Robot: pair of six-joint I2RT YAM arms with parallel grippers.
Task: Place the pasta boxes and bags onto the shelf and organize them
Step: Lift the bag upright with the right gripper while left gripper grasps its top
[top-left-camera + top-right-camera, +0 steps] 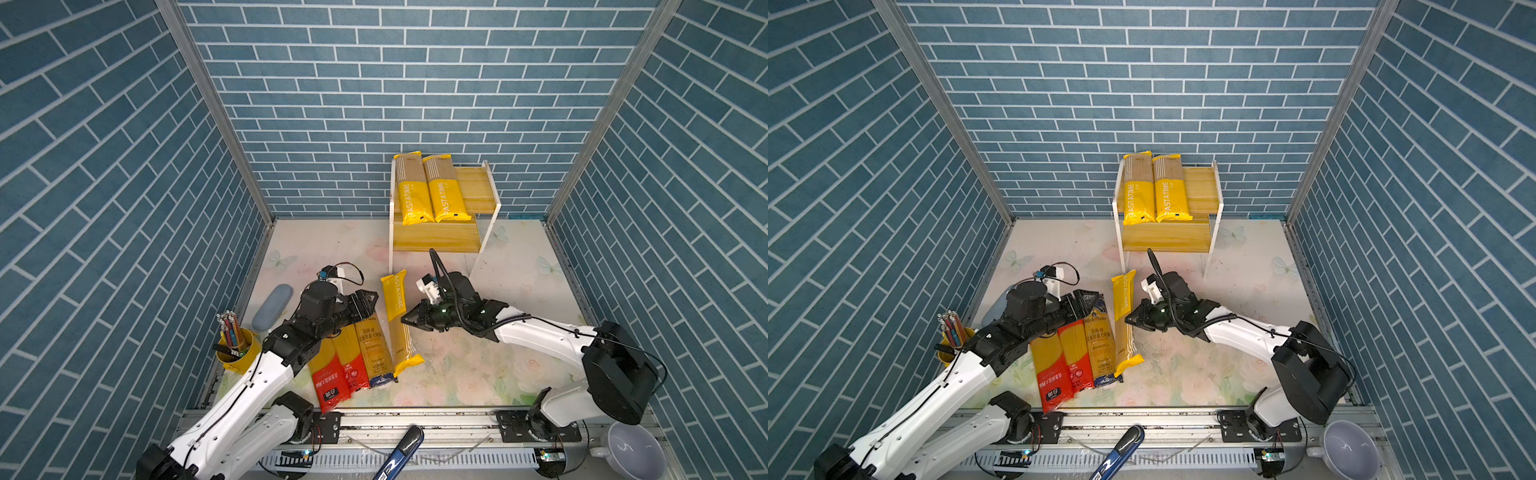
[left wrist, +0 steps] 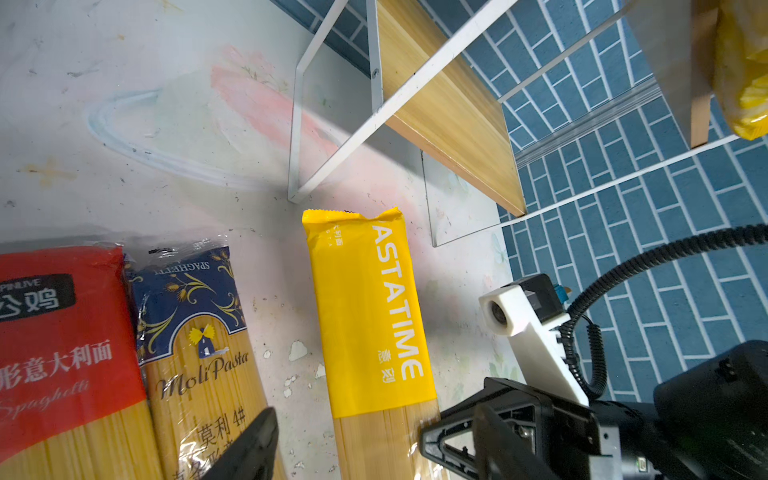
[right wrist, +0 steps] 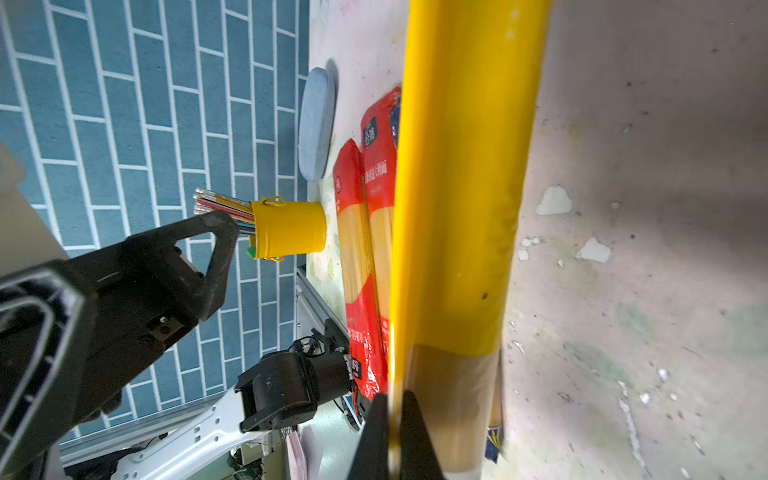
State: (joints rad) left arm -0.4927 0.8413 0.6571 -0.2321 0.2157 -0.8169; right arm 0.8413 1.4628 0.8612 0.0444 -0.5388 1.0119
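R claw [image 1: 407, 320] clamped on edge of yellow pasta pack [image 1: 394, 303] above table [image 1: 478, 365], L claw [image 1: 368, 305] open over blue-ended pack [image 1: 376, 353], empty

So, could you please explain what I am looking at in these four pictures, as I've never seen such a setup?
These are two robot arms mounted at the near edge of the table; each ends in a two-fingered end effector. Two pictures come from two overhead cameras, nearly alike; the other two come from a camera on each wrist. On the table lie two red-ended spaghetti packs and a blue-ended pack; a yellow PASTATIME pack is held above the table; two more yellow packs rest on the top board of the shelf. The right end effector is shut on that yellow pack's edge, clearest in the right wrist view. The left end effector is open over the other packs' far ends, gripping nothing. A pencil cup and grey-blue case sit aside.
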